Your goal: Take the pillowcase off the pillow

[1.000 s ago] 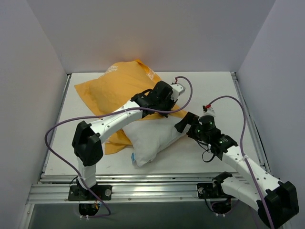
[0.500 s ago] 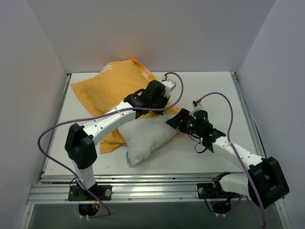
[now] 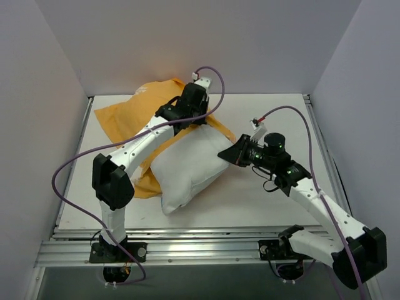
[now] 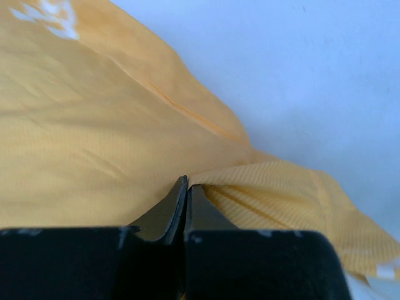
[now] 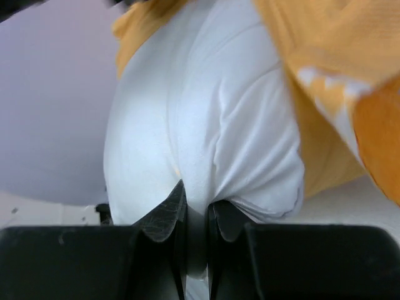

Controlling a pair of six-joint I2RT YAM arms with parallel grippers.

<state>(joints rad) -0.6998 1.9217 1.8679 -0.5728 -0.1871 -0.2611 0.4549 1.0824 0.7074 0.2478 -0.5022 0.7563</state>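
The white pillow (image 3: 187,167) lies in the middle of the table, its far left end still inside the orange-yellow pillowcase (image 3: 125,115). My left gripper (image 3: 199,116) is at the pillow's far end, shut on a fold of the pillowcase's edge. In the left wrist view that gripper (image 4: 186,185) pinches the orange pillowcase (image 4: 94,125) between closed jaws. My right gripper (image 3: 229,154) is at the pillow's right corner. In the right wrist view it (image 5: 196,206) is shut on a pinch of the white pillow (image 5: 187,112), with the pillowcase (image 5: 331,50) at the upper right.
White walls enclose the table on three sides. An aluminium rail (image 3: 187,250) runs along the near edge by the arm bases. Purple cables (image 3: 69,169) loop off both arms. Bare tabletop (image 3: 275,112) shows to the right and back right.
The right gripper has closed on the pillow's right corner. The left gripper has drawn the pillowcase toward the back left, baring more of the white pillow.
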